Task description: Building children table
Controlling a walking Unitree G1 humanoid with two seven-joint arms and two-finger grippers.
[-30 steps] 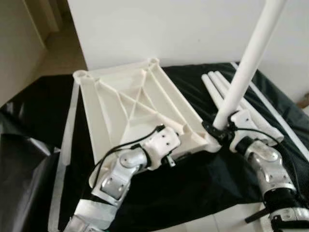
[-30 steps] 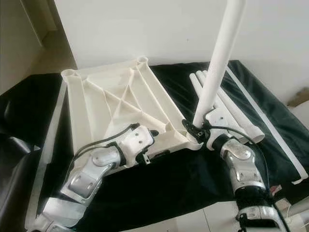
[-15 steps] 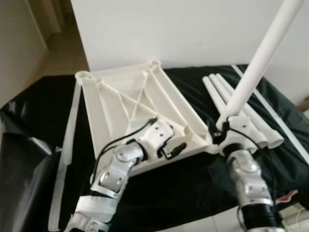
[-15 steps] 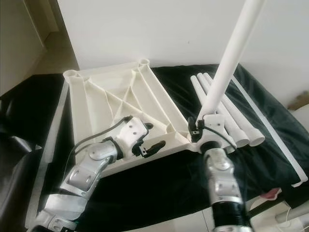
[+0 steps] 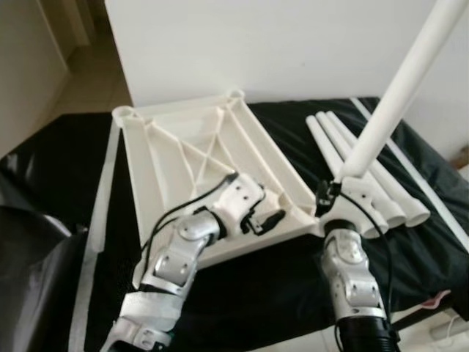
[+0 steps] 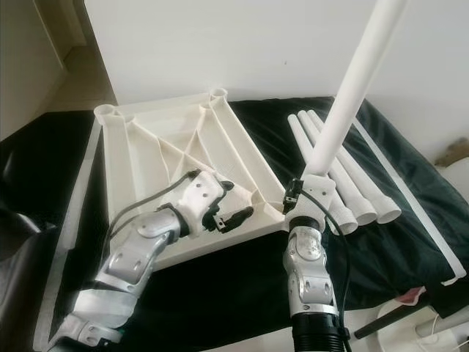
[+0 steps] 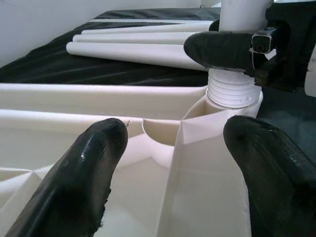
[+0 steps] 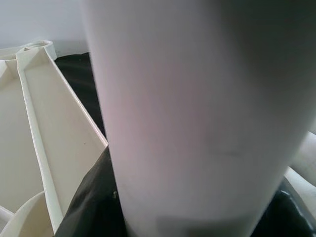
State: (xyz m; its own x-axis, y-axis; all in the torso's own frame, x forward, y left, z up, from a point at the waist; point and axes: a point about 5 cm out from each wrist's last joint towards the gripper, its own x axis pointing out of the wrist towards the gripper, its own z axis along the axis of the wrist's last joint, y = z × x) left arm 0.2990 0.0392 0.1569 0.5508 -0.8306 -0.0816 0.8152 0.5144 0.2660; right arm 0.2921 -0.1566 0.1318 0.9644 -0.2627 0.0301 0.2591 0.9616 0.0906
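Nearest the camera, the right gripper (image 6: 299, 196) is clamping its fingers around the base of the white table leg (image 6: 350, 94), which is rising upright with a slight lean from the near right corner socket (image 7: 232, 96) of the upside-down white tabletop (image 6: 168, 158); in the left wrist view the leg's threaded end is sitting partly in that socket with several rings of thread showing, so it looks started but not screwed home. Just beside it, the left gripper (image 6: 233, 217) is resting over the tabletop's near edge with its two black fingers (image 7: 84, 173) spread wide and gripping nothing, apparently placed to steady the panel. Further back, the tabletop is lying ribbed side up on the black sheet (image 6: 220, 293), and its two far corner sockets (image 6: 217, 94) are standing empty. To the right of it, three spare legs (image 6: 344, 187) are lying side by side on the sheet. By my judgement, one leg is being fitted and three remain, so the build is at an early stage.
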